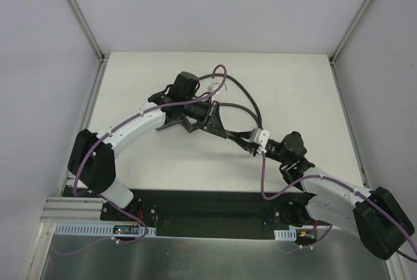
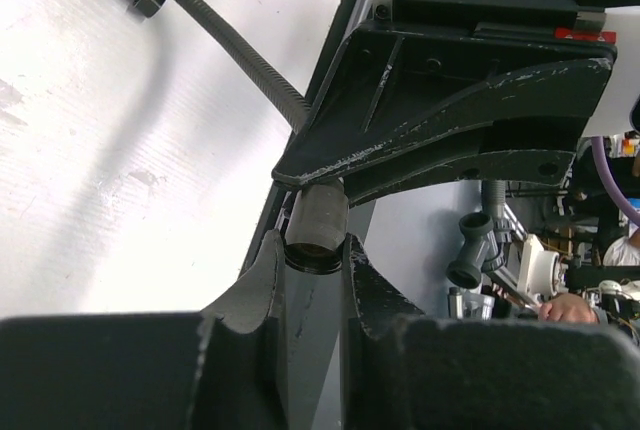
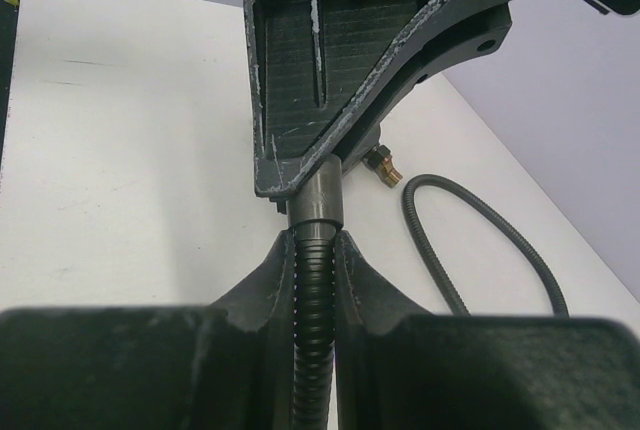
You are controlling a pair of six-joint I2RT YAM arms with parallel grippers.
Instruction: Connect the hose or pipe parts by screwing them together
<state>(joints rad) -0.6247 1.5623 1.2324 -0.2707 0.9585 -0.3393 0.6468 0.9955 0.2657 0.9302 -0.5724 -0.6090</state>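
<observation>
We see a white table (image 1: 293,98) closed in by pale grey wall panels (image 1: 39,45). 2 aluminium posts (image 1: 78,13) slant up from its far corners (1 on each side). Along the near edge lies a black base plate (image 1: 208,211), and nearer than that a brushed metal sheet (image 1: 208,260) carrying 2 white slotted cable ducts (image 1: 85,229). In the left wrist view, beyond the table, we make out blurred clutter, among it a grey tube fitting (image 2: 475,250).
</observation>
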